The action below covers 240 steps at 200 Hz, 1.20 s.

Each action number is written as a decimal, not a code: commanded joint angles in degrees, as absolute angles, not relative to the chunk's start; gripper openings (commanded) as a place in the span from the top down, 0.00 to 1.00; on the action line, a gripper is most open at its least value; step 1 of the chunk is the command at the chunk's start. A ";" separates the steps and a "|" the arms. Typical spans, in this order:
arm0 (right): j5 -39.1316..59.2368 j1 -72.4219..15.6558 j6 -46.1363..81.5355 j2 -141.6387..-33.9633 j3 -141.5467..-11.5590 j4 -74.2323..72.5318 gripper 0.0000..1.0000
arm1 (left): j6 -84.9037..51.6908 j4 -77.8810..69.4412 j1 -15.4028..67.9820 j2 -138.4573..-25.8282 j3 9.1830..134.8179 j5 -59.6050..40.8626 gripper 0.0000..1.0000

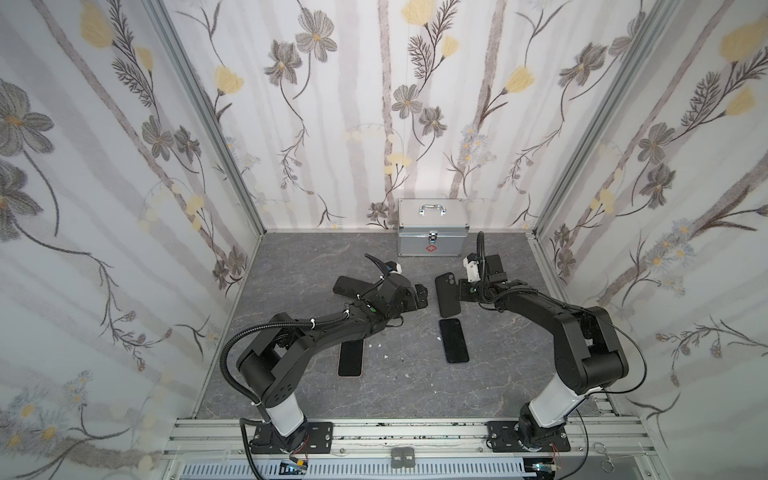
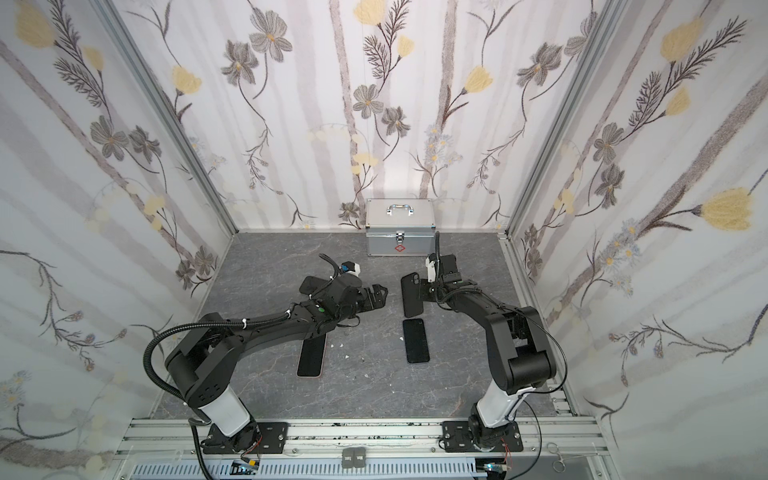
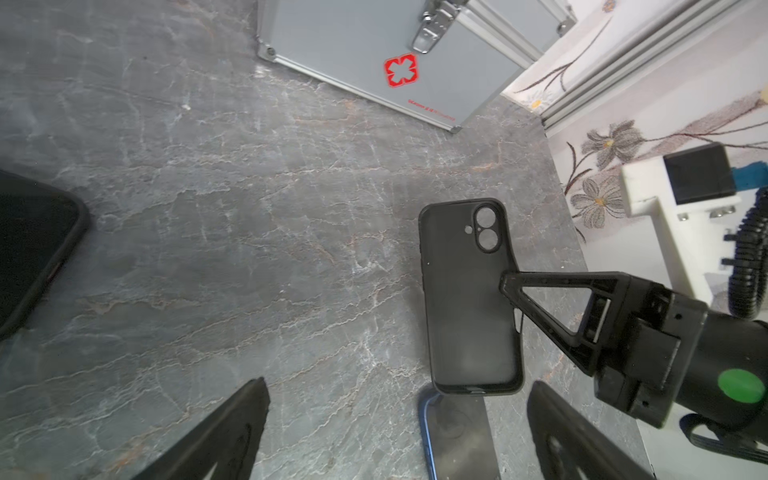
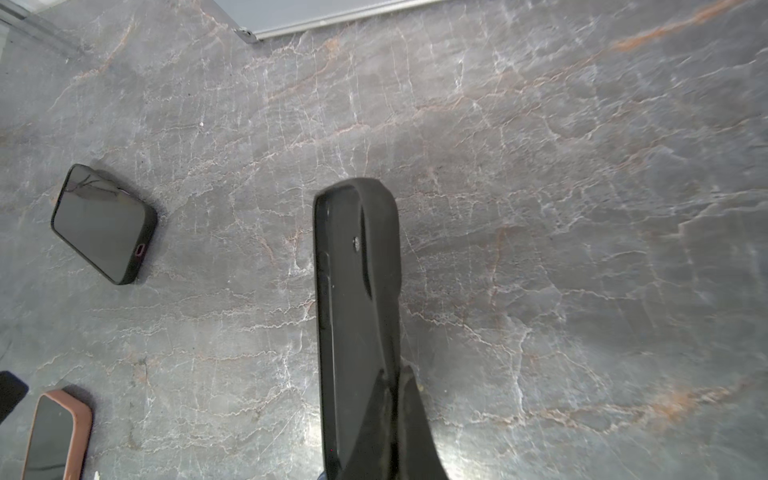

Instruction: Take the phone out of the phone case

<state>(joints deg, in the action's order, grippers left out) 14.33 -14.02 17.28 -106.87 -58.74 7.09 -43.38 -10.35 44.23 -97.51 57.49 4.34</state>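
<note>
Tabletop [image 1: 291, 257]: grey, hard, smooth.
Metal box [image 1: 432, 232]: at back, out of way.
Phone case [image 3: 469, 299]: empty, black, held above tabletop, pinched by one long edge in right gripper [image 3: 509, 286], clamped tight. Looks light, rubbery, likely flexes; rim grip suits.
Phone [image 1: 454, 340]: out already, lies flat just beside case, nearer arm bases. Likely heavier, rigid, slick, fragile; take by long edges.
Left gripper [image 1: 423, 296]: spread wide, holds nothing, hovers beside case, apart.
</note>
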 commanded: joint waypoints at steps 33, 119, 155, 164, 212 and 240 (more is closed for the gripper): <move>18.25 -12.32 18.54 -112.77 -62.01 3.96 1.00 | -43.96 -5.12 42.72 -94.95 55.80 -0.13 0.00; 16.79 -11.67 21.49 -114.66 -63.52 2.56 1.00 | -39.99 -0.93 44.49 -102.68 60.28 -7.83 0.00; 15.09 -11.60 21.27 -115.28 -64.15 3.05 1.00 | -33.93 -0.58 45.44 -97.83 59.87 -3.23 0.00; 15.34 -11.54 21.08 -115.80 -64.54 3.29 1.00 | -32.39 0.02 45.85 -96.09 59.81 -0.94 0.00; 16.02 -11.51 20.40 -119.28 -67.03 5.05 1.00 | -27.29 4.38 46.06 -92.64 60.69 4.34 0.00; 15.32 -11.51 19.21 -120.84 -68.20 6.68 1.00 | -26.81 6.95 46.54 -92.20 61.04 8.03 0.00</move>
<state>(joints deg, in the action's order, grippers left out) 16.12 -11.55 20.58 -119.85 -67.31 5.80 -28.71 3.75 46.33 -92.79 60.29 3.60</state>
